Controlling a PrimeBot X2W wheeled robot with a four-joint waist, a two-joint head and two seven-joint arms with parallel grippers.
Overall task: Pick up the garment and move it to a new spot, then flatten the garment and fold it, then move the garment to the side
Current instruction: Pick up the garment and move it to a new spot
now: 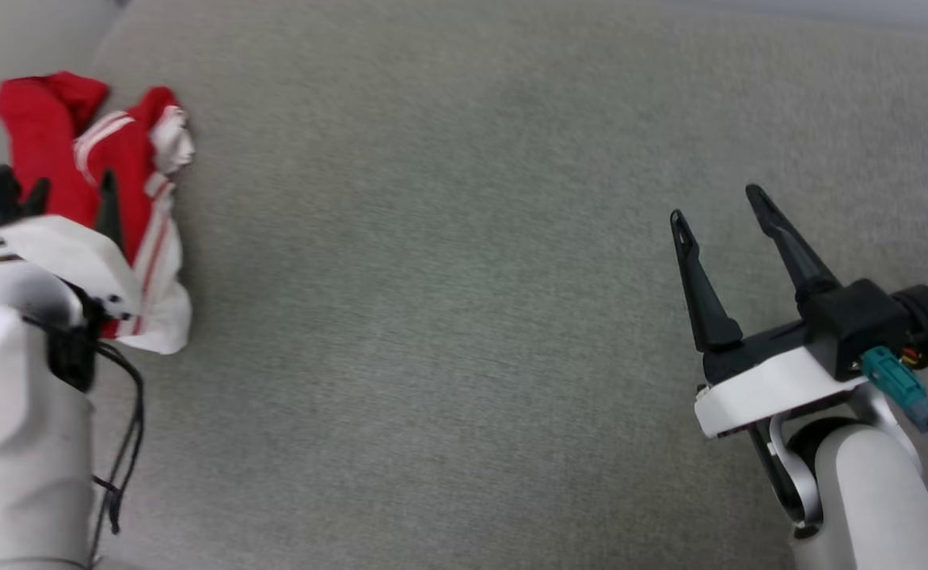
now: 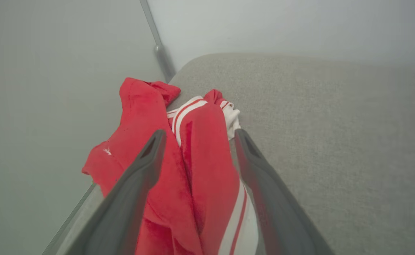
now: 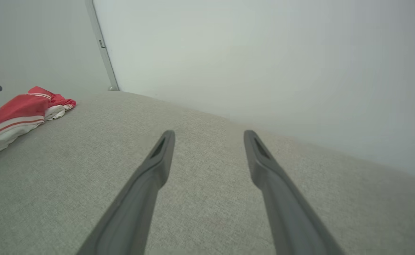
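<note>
**Garment bunched at the left edge**

We see the garment (image 1: pixel 40 134) crumpled at the far left corner of the grey cushion (image 1: pixel 464 277). Our left gripper (image 2: pixel 199 132) hovers above it, fingers spread, not pinching. Our right gripper (image 1: pixel 716 204) hangs well apart, fingers released.

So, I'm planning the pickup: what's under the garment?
The garment lies bunched on the grey fabric surface, by its left edge. Its folds cover whatever is directly beneath. The open left gripper is in the air above the garment.

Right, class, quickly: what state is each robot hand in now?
Left hand: open, fingers above the garment, not gripping it.
Right hand: open, holding nothing.
</note>
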